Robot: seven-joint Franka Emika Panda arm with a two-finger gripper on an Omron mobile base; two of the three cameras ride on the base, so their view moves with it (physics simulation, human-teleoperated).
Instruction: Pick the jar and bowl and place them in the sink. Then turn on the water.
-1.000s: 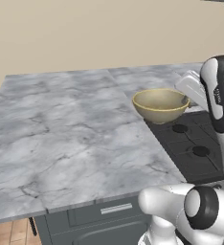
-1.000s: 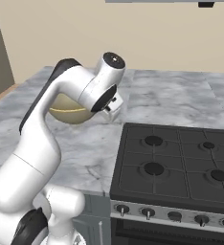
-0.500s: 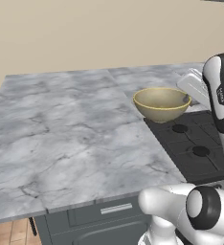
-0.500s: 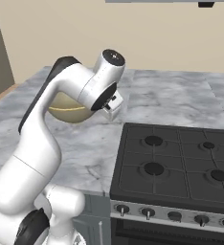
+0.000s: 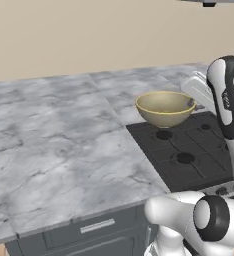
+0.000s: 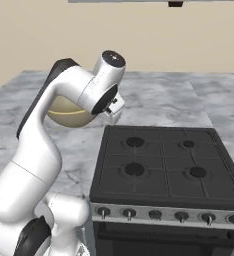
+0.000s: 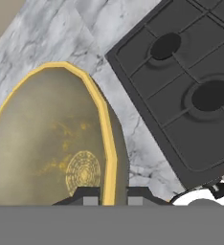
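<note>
The yellowish-tan bowl (image 5: 164,107) with a speckled olive inside hangs in the air over the edge between counter and stove. My gripper (image 5: 191,103) is shut on its right rim. In the hand view the fingertips (image 7: 91,195) pinch the rim on both sides, gripper (image 7: 109,194), with the bowl (image 7: 47,139) stretching up and left. From the right base view the bowl (image 6: 69,112) peeks out behind my arm. The jar, the sink and the water are out of view.
A black four-burner stove (image 5: 189,150) (image 6: 164,160) (image 7: 190,86) is set into the grey marble counter (image 5: 64,140) just right of the bowl. The counter runs wide to the left and back to a beige wall.
Both base views have slid rightward over the scene, so the base has moved. The bowl stays gripped at about the same height.
</note>
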